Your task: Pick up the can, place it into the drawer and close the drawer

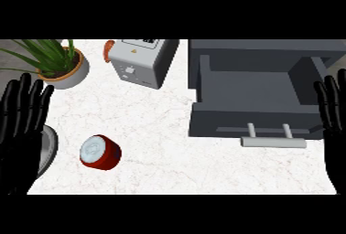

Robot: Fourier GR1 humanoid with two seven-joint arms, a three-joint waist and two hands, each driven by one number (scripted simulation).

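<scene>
The grey drawer (253, 89) is already open, sitting just inboard of your right hand (331, 119), whose fingers are straight up and holding nothing. Left hand (20, 132) is the same deal, flat and open. The red can (100, 152) is standing upright, below and right of the left fingertips. I'd use the left: come down over it and wrap across the round side, not the silver end.
</scene>
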